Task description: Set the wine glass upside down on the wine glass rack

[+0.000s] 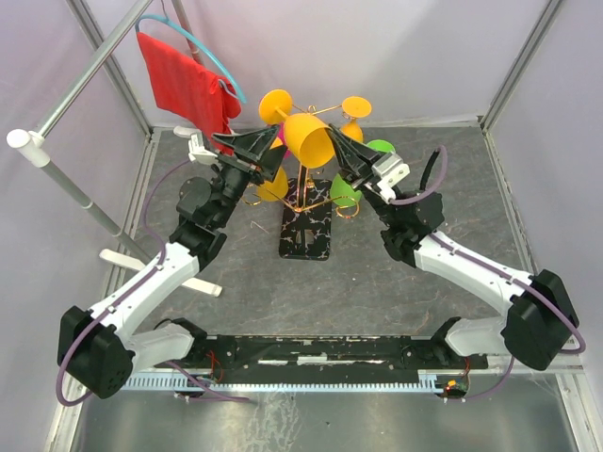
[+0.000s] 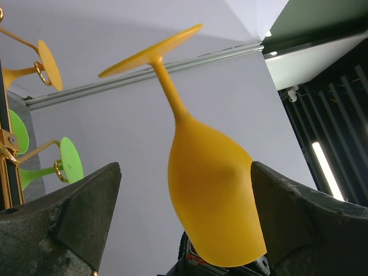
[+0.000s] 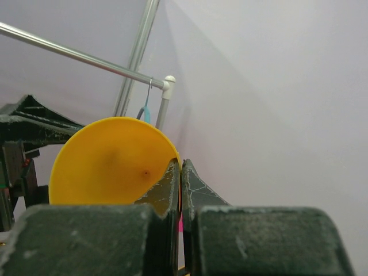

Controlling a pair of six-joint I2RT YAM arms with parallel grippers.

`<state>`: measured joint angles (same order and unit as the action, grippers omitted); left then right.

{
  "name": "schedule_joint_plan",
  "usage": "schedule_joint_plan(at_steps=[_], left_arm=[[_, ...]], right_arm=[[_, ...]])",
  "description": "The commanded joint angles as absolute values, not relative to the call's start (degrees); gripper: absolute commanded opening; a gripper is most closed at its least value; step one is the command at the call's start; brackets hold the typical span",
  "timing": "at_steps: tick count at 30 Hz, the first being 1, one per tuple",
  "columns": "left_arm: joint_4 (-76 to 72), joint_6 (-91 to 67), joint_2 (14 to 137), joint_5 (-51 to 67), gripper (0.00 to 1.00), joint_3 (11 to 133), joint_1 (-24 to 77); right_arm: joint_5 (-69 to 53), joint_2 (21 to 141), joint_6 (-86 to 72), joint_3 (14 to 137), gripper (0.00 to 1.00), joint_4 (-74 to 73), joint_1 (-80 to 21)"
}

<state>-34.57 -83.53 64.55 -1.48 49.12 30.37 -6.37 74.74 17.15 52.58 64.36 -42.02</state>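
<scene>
Where the metal rail (image 1: 94, 71) crosses the far left, one red cloth (image 1: 188, 85) hangs on one blue hanger (image 1: 203, 42). Next comes the left hand (image 1: 262, 151), spread wide, a finger on either side of the bowl of the orange wine glass (image 1: 307, 138) with a gap showing on one side, so it grips nothing. The glass is in the air just above the gold wire wine glass rack (image 1: 303, 193), tilted, with its foot up and away and its mouth toward the right hand (image 1: 356, 158). That hand is pressed together on the bowl's rim, one finger inside and one outside, and this thin pinch alone carries the glass.

The handover looks like the weak point. A rim pinch lets the glass swing. If the right hand lets go before the left closes, the glass would likely drop onto the rack. A squeeze on the smooth, tapering bowl could also push it out sideways. The foot passes close to glasses already hung and could knock one loose, and a push on the light wire might rock the rack on its black marbled base (image 1: 308, 235).

The count is two arms, one rack and five glasses for certain. Three are orange: the one held and two hung (image 1: 272, 185) (image 1: 355, 107). Two are green and hung (image 1: 344, 193) (image 1: 381, 147). A pink sliver behind the held bowl may be a sixth glass, but I cannot tell.
</scene>
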Motion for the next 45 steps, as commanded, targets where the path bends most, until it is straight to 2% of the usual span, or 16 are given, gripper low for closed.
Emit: schedule_joint_plan(at_steps=[1,9,18,33,38,40,45], left_arm=[[-39.17,-86.64,63.55,-3.01,0.99,48.63,30.5],[-42.13,-88.68,63.28,-6.02,0.92,46.67,30.56],[-44.13,-89.75,63.2,-7.87,0.75,46.46,30.5],[-41.81,-88.7,63.67,-6.43,0.29,48.51,30.54],[-41.49,-87.84,64.86,-3.97,0.03,50.19,30.59],[-40.92,-85.58,65.2,-2.71,0.03,51.87,30.61],[-38.0,-71.92,64.2,-1.65,0.03,58.2,30.41]], right_arm=[[-9.24,75.17,13.84,52.14,0.01,73.61,-42.62],[-10.53,75.92,13.22,51.21,0.01,73.82,-43.91],[-9.83,76.2,15.46,49.28,0.01,73.79,-45.99],[-5.98,77.15,21.5,50.06,0.01,72.5,-48.92],[-5.93,77.72,22.83,50.66,0.01,71.9,-50.19],[-5.84,77.5,23.04,50.6,0.01,70.97,-50.51],[-4.24,74.79,24.79,48.33,0.22,68.0,-50.62]])
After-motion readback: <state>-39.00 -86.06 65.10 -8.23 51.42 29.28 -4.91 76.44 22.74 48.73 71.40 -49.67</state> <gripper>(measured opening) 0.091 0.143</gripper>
